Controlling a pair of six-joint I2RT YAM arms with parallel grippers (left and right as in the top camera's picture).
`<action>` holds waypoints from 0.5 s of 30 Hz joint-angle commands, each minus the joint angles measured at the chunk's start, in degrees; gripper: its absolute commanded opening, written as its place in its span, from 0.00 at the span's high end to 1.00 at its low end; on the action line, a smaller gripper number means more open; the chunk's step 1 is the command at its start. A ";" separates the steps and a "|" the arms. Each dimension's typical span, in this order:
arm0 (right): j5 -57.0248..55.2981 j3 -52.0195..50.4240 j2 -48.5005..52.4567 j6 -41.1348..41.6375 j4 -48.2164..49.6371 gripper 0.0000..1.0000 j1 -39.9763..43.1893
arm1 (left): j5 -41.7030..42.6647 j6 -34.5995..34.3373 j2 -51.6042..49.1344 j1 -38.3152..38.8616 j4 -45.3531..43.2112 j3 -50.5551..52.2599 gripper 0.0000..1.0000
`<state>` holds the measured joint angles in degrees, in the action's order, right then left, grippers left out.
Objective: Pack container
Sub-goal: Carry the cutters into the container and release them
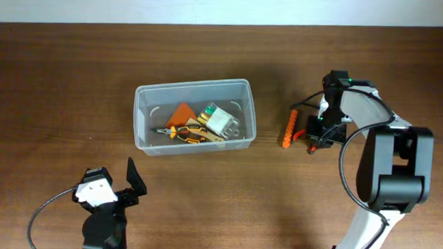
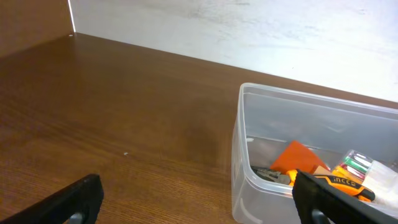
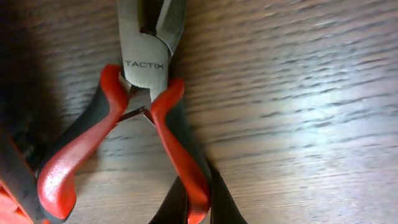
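Clear translucent plastic rectangular container (image 1: 194, 117) sits mid-worktop, upright, long side left to right. The dark brown wood worktop (image 1: 60, 97) ends at a white wall on the far side.

In the container:
- flat orange triangular piece (image 1: 182, 113)
- orange-and-black-handled pliers (image 1: 184, 132) along the near wall
- small clear box of coloured bits (image 1: 221, 121) on the right

Left gripper (image 2: 196, 180) is near-left, apart from the container. Its black fingers (image 2: 74, 199) are spread wide and hold nothing. The container's left end shows at the right of the left wrist view.

Right gripper (image 1: 317, 135) is down at the worktop, right of the container. It's right over red-and-black-handled pliers (image 3: 144, 65) marked TACTIX, which lie flat on the wood with handles slightly apart. Its fingers are nearly closed and grip the pliers.

Orange ribbed stick-shaped tool (image 1: 288, 128) lies on the worktop between the container and the right gripper, just beside the gripper.
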<state>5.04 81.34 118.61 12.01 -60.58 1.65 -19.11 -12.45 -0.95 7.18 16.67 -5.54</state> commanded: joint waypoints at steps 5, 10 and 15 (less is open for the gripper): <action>1.07 15.41 -13.79 -1.11 -6.43 0.96 -4.87 | -0.20 0.50 0.26 0.28 0.04 0.22 0.01; 2.93 25.31 -20.26 -9.14 -5.16 0.96 -15.74 | -0.20 0.50 0.26 0.28 0.04 0.22 0.01; 2.93 25.81 -19.76 -17.94 1.29 0.96 -28.02 | -0.20 0.50 0.26 0.28 0.04 0.22 0.01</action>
<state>7.11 108.40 95.90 1.08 -60.01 -22.26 -19.11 -12.45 -0.95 7.18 16.67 -5.54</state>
